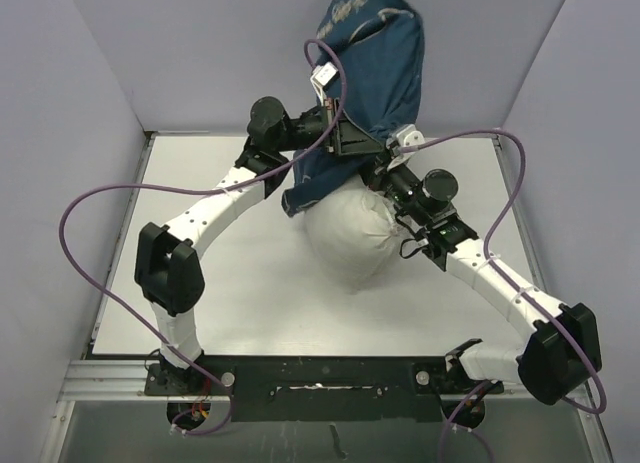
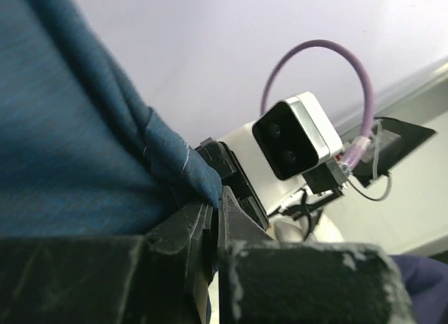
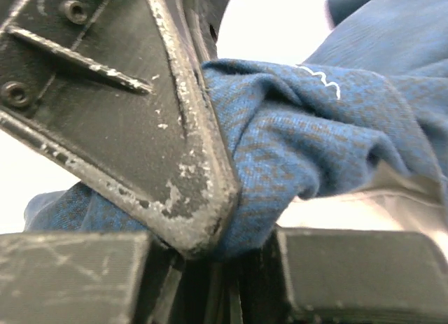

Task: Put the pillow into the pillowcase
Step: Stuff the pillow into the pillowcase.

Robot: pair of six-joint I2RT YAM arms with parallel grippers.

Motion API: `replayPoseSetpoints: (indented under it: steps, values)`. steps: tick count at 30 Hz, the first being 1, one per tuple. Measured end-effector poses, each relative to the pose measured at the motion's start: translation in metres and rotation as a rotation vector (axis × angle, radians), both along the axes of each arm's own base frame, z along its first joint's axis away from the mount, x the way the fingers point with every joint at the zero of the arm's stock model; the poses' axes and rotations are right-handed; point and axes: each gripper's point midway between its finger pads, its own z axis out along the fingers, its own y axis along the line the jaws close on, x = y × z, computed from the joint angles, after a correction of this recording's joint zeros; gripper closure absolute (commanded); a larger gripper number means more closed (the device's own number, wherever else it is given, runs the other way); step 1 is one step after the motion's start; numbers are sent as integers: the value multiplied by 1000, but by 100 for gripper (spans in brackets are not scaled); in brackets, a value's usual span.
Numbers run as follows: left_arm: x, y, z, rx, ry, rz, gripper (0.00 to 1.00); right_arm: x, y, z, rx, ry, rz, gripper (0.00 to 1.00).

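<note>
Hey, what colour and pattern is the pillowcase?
The pillowcase is navy blue with cream markings, clearest in the top external view.

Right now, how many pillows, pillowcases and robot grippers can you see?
Pillows: 1, the white pillow
Pillowcases: 1, the navy whale-print pillowcase
Grippers: 2, the left gripper and the right gripper, each shut on the pillowcase
Total: 4

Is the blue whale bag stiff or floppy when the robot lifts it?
Probably floppy: the pillowcase bunches into folds where the left gripper and right gripper pinch it. Probably light for its size, since two small pinches hold it up. Its knit-looking cloth seems grippy, not slippery.
</note>
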Motion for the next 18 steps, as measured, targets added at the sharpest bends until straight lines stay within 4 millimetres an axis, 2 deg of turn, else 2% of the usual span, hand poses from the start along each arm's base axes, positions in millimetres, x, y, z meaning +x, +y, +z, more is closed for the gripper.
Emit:
replayPoseSetpoints:
  steps: [1, 3, 5, 8, 10, 13, 16, 18]
  values:
    - [-6, 3, 7, -32, -3, -24, 100, -3, 0, 9, -4, -40, 7, 100]
    - [-10, 14, 7, -42, 7, -16, 100, -10, 5, 12, -36, -80, 52, 100]
    - [-9, 36, -12, 26, 49, 22, 100, -12, 12, -8, -82, -62, 93, 100]
    - [-6, 66, -47, 159, 145, 58, 100, 2, 2, -46, -153, -15, 52, 100]
    - [1, 76, -68, 228, 201, 87, 100, 9, -4, -65, -203, 3, 27, 100]
    - [-3, 74, -102, 329, 282, 86, 100, 13, -7, -71, -259, -22, 16, 100]
    - [-19, 58, -117, 375, 297, 34, 100, 10, -1, -74, -295, -41, 34, 100]
    - [-29, 47, -118, 382, 289, -2, 100, 2, 10, -76, -329, -53, 68, 100]
